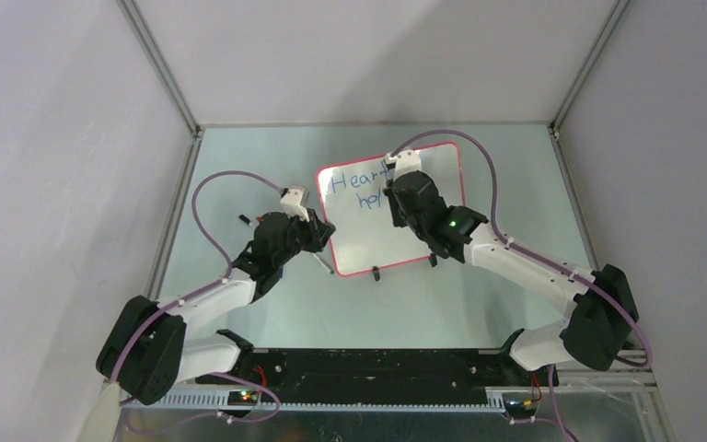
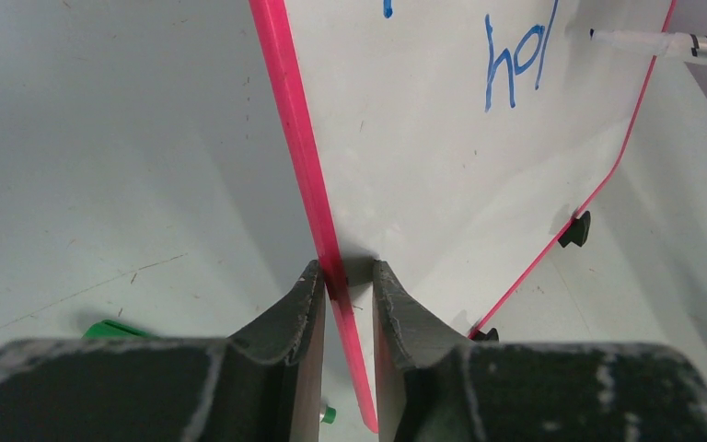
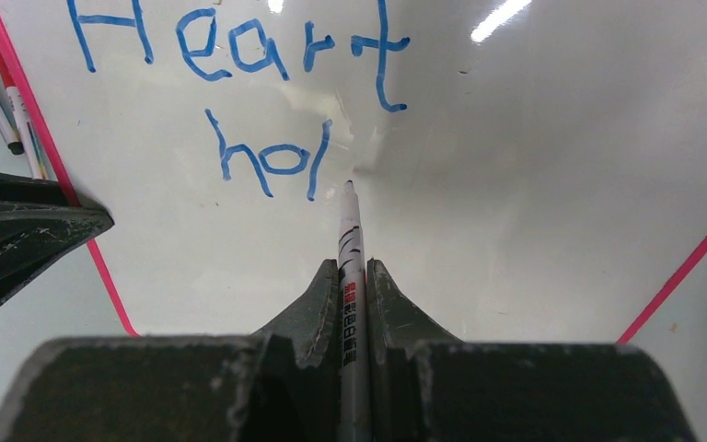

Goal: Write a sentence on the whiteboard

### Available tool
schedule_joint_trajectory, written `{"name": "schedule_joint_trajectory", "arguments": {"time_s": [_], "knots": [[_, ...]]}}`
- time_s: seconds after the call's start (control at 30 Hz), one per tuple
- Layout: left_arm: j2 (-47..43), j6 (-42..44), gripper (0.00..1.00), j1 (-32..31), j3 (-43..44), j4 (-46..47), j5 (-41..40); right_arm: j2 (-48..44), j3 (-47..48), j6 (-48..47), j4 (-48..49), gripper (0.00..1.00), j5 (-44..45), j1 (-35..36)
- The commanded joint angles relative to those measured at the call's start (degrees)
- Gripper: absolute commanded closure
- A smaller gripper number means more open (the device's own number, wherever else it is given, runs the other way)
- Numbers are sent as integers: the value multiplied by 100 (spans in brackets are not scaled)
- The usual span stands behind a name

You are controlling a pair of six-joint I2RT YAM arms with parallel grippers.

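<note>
The whiteboard (image 1: pixel 368 241) lies at the centre of the top view on the pale table (image 1: pixel 538 198). The left gripper (image 2: pixel 341 276) is pinched onto the left edge of its red frame. The right gripper (image 3: pixel 353 273), over the board's upper middle, is clamped on a white marker (image 3: pixel 350 226). The marker's tip stands just right of the "l" in "hol"; whether it touches the surface cannot be told. The sentence (image 3: pixel 239 46) reads "Heart" with "hol" below, in blue, at the board's upper left. Two spare markers (image 3: pixel 0 97) lie off the board's left edge, at the upper left of the right wrist view.
</note>
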Motion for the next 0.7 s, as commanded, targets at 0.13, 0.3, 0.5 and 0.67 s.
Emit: {"name": "schedule_joint_trajectory", "arguments": {"time_s": [0.13, 0.3, 0.5, 0.67], "knots": [[44, 228, 82, -35, 231, -42, -90, 59, 317, 57, -44, 100, 226, -36], [36, 225, 82, -32, 233, -42, -94, 149, 404, 49, -96, 100, 227, -32], [36, 225, 82, -36, 232, -51, -106, 234, 502, 2, -116, 100, 275, 9], [23, 235, 81, -36, 225, -54, -109, 285, 540, -11, -119, 100, 317, 10]]}}
